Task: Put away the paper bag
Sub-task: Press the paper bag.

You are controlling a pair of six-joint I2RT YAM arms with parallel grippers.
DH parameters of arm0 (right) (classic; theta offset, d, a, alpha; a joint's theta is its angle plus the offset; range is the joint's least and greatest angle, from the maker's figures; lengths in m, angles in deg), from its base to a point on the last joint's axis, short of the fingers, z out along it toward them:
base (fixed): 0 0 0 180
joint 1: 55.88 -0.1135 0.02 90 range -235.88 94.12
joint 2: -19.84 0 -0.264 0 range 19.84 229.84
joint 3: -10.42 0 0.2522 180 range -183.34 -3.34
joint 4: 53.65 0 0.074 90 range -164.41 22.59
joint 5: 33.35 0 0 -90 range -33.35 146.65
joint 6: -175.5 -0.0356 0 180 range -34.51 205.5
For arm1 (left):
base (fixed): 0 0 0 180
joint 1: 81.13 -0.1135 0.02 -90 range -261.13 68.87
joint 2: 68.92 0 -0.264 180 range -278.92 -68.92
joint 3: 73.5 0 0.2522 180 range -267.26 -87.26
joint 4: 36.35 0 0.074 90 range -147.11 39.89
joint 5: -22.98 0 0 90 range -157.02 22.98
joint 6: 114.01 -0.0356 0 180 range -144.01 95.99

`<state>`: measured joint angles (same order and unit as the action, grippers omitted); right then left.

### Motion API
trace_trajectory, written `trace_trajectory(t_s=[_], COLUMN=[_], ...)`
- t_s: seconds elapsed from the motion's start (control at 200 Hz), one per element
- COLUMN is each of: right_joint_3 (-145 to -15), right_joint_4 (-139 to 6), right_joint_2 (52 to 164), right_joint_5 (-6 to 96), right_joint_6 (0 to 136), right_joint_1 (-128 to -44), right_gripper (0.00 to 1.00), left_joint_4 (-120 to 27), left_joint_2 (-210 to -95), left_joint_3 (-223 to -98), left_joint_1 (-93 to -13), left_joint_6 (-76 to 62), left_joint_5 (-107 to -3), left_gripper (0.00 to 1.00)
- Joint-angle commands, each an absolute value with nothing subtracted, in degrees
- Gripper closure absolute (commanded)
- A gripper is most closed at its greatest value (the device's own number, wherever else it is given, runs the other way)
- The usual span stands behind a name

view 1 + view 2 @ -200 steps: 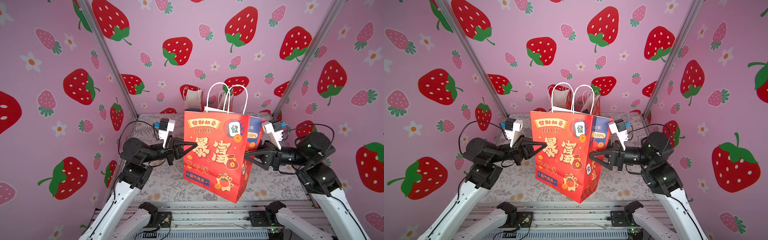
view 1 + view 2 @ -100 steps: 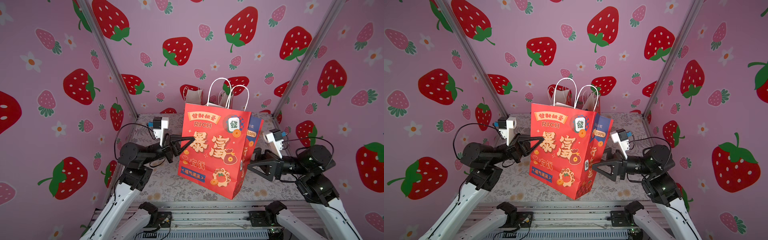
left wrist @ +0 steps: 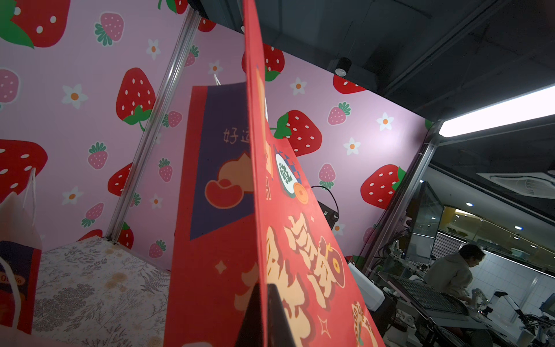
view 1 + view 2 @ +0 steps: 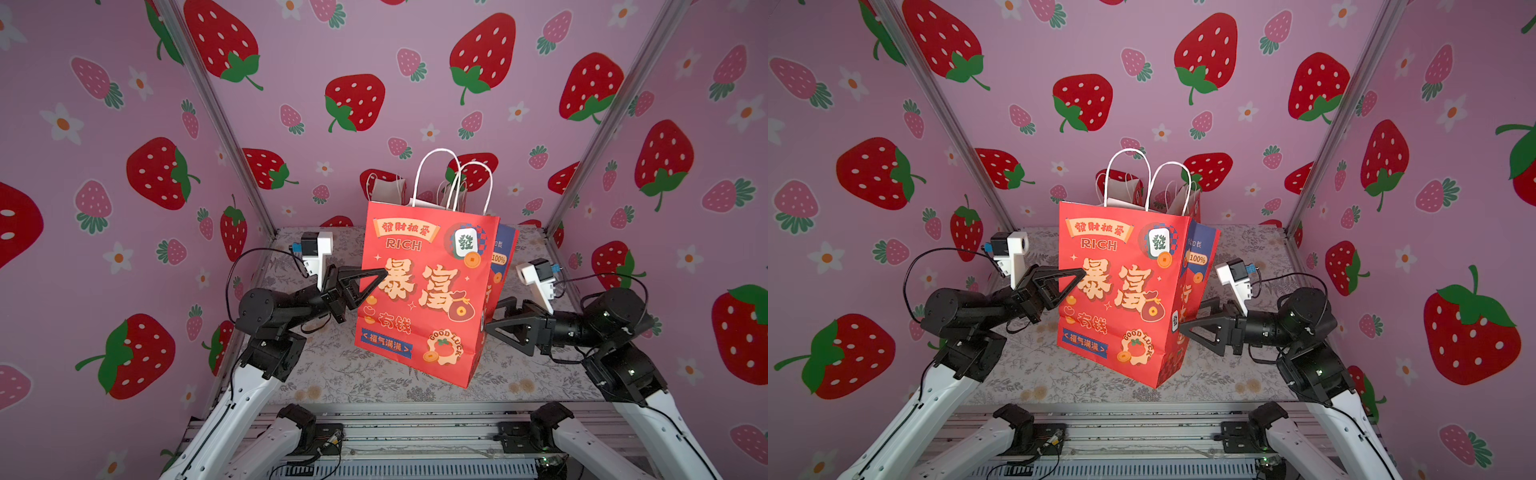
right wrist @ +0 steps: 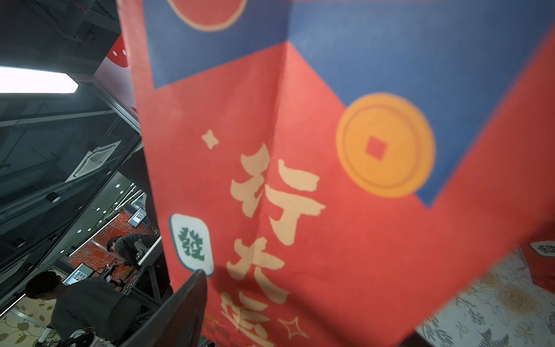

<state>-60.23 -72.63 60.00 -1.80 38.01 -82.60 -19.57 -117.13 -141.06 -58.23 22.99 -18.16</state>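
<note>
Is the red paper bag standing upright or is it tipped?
Tipped: the red paper bag leans sideways, and it is held clear of the table.

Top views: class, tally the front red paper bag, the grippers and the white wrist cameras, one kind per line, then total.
Front red paper bag: 1
Grippers: 2, left gripper and right gripper
Wrist cameras: 2, left wrist camera and right wrist camera
Total: 5

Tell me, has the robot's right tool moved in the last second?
Yes. The right tool has dropped lower along the red paper bag; it stands open beside the bag.
</note>
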Motion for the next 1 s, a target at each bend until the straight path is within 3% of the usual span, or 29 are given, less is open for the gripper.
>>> trace_trajectory(t_s=[0.0, 0.395, 0.52, 0.6, 0.675, 0.76, 0.85, 0.996], right_joint_3=[-59.3, -58.9, -59.0, -59.3, -60.1, -62.6, -67.3, -70.5], right_joint_4=[-69.4, -66.8, -66.8, -67.4, -68.4, -72.3, -80.6, -82.6], right_joint_2=[60.4, 63.2, 63.7, 63.8, 63.5, 63.6, 64.7, 64.5], right_joint_5=[-0.6, 2.2, 3.0, 3.6, 4.0, 5.3, 7.4, 8.8], right_joint_6=[37.4, 37.5, 37.8, 38.1, 38.5, 39.3, 42.0, 42.0], right_joint_1=[-83.4, -86.9, -87.9, -88.1, -88.1, -88.1, -88.1, -88.1], right_gripper=[0.30, 0.42, 0.47, 0.57, 0.58, 0.49, 0.28, 0.08], left_joint_4=[-15.5, -14.4, -14.8, -16.1, -18.5, -25.8, -32.0, -32.7], left_joint_2=[-117.1, -117.5, -117.3, -117.3, -117.3, -117.3, -117.4, -119.1], left_joint_3=[-141.0, -140.7, -140.6, -140.7, -141.0, -141.9, -142.4, -142.3], left_joint_1=[-58.1, -58.1, -58.1, -58.1, -58.1, -58.1, -58.1, -58.0], left_joint_6=[24.1, 24.6, 24.4, 23.6, 22.0, 17.2, 12.6, 11.5], left_joint_5=[-18.7, -18.5, -18.6, -18.6, -18.7, -19.5, -20.4, -18.9], left_gripper=[1.00, 1.00, 1.00, 1.00, 1.00, 1.00, 1.00, 1.00])
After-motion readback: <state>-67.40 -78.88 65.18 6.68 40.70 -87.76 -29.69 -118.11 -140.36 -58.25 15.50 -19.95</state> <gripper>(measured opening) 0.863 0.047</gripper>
